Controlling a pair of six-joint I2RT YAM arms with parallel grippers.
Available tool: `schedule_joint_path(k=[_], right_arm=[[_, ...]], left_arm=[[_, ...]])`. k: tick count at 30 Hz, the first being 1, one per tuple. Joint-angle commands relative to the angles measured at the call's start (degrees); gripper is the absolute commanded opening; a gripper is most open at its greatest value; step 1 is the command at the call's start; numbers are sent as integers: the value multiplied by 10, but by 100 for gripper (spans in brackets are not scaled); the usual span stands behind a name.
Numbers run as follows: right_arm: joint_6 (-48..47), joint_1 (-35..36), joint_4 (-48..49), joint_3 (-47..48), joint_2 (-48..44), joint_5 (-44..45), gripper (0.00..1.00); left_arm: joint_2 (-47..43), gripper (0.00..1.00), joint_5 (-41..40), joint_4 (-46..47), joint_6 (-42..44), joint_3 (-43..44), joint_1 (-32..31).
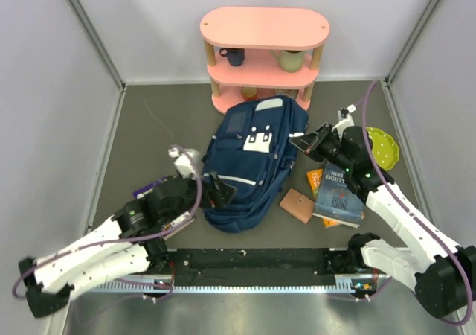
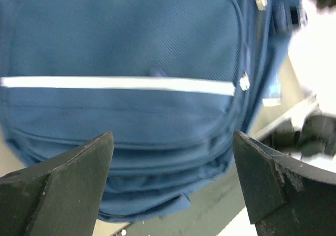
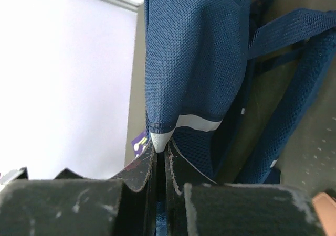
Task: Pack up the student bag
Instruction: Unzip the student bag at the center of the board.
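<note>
The student bag (image 1: 249, 164) lay on the table (image 1: 149, 126), pink shelf (image 1: 264, 28) near its top, books (image 1: 338, 193) just right. It was navy with white stripes. The right gripper (image 1: 297, 140) pinched its edge; the left gripper (image 1: 222, 188) gaped wide.

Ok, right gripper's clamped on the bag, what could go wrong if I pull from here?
1. The right gripper pinches only a thin hem of the student bag at its fingertips, so the fabric may slip out.
2. The left gripper is open and holds nothing, so the whole bag may drag instead of opening.
3. The books lie close beside the right arm and could get swept.
</note>
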Motion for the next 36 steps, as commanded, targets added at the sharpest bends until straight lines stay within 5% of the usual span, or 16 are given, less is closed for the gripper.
schedule_joint_path(k=[1,6,11,16,19,25,36], right_arm=[[-3,5,-31,-11,-28,84,0],[-27,32,-50,-28,-31,77,0],[-43,45,-69,-22,-38,80,0],[-49,50,-73,-19,-51,67,0],[-50,50,-80,-18,-59,55,0],[-52,50,-86,-13,-74,47,0],[-65,50,-94,7,-72,33,0]], left_arm=[[143,98,-57,94,62,59,-145],[300,99,-146,99,123,152,-265],[351,99,-129,156,152,159,-271],[361,99,-197,171,161,147,-271],[365,90,-221,186,175,136,-269],[385,65,-193,222,208,127,-262],[424,67,-106,252,252,130,-246]])
